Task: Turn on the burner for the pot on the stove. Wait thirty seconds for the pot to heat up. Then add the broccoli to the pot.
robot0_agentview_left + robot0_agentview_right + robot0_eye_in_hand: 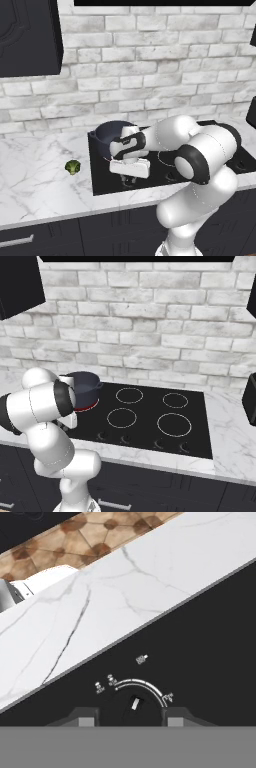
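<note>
Marble counter (35,170) flanking black stove (150,423); burner (89,405) glowing red under pot (84,387), so heat on. Gripper (131,718) low over knob (134,703), jaws apart astride it. Waiting left, then broccoli (73,167), untouched on counter, into pot.

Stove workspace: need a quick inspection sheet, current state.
Surface: white marble counter, black glass stove set in it.
Job's things: pot on rear left burner, ring red; broccoli on the counter left of the stove, not in the pot.
Clutter: nothing seen.
Claw: fingertips either side of a stove knob; contact unclear.
Cables: nothing seen.
Surroundings: grey brick wall, dark cabinets above and below.
</note>
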Robot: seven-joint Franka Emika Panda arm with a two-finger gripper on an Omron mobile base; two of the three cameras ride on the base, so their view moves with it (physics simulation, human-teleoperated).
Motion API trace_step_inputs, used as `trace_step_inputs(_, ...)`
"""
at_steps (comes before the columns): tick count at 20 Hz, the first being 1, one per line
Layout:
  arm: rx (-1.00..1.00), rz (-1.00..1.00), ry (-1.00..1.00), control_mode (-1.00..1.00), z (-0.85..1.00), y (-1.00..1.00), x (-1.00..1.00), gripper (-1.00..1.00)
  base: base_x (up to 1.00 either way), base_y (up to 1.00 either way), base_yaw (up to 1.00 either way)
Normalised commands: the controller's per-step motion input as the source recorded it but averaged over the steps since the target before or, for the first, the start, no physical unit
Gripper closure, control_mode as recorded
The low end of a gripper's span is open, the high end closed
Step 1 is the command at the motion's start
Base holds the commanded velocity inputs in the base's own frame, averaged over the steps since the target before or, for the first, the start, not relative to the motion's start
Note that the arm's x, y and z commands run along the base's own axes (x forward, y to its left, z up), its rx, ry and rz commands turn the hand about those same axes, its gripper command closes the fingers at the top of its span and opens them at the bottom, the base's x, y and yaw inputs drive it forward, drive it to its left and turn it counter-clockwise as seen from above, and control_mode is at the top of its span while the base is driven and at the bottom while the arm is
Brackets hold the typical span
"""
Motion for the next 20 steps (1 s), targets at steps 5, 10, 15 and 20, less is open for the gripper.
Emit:
trace_step_inputs(5,0.00,0.00,0.00,-1.00,0.00,0.00,0.00,1.00,0.00,0.00,0.00)
trace_step_inputs(10,0.00,0.00,0.00,-1.00,0.00,0.00,0.00,1.00,0.00,0.00,0.00)
trace_step_inputs(15,0.00,0.00,0.00,-1.00,0.00,0.00,0.00,1.00,0.00,0.00,0.00)
trace_step_inputs(20,0.00,0.00,0.00,-1.00,0.00,0.00,0.00,1.00,0.00,0.00,0.00)
